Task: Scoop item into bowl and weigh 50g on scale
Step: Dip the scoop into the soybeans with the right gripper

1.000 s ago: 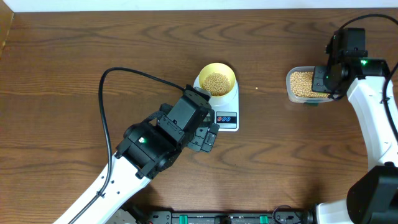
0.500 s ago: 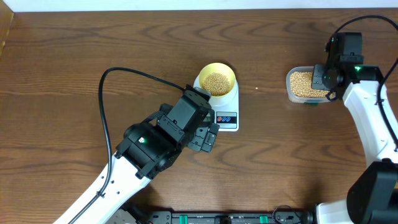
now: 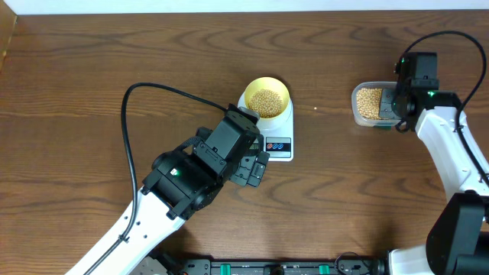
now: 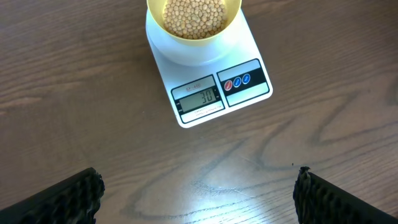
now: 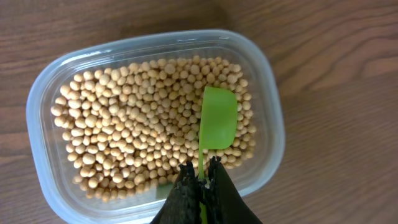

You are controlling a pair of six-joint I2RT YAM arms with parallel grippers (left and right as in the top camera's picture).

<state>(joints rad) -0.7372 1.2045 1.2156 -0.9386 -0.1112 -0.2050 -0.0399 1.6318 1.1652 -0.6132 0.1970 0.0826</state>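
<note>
A pale yellow bowl [image 3: 267, 98] holding beige beans [image 4: 193, 15] stands on the white scale [image 3: 276, 134]; the display [image 4: 198, 98] reads 30. My left gripper [image 4: 198, 193] is open and empty, hovering over bare table in front of the scale. My right gripper [image 5: 199, 175] is shut on the handle of a green scoop [image 5: 217, 118]. The scoop's empty head hangs just above the beans [image 5: 137, 137] in the clear plastic tub [image 3: 369, 105] at the right.
Wood-grain table all round. A black cable [image 3: 153, 95] loops from the left arm over the table left of the scale. The tub's rim [image 5: 270, 118] surrounds the scoop head.
My right gripper has moved down over the tub, covering more of the beans in the overhead view. The left arm, bowl and scale have not moved.
</note>
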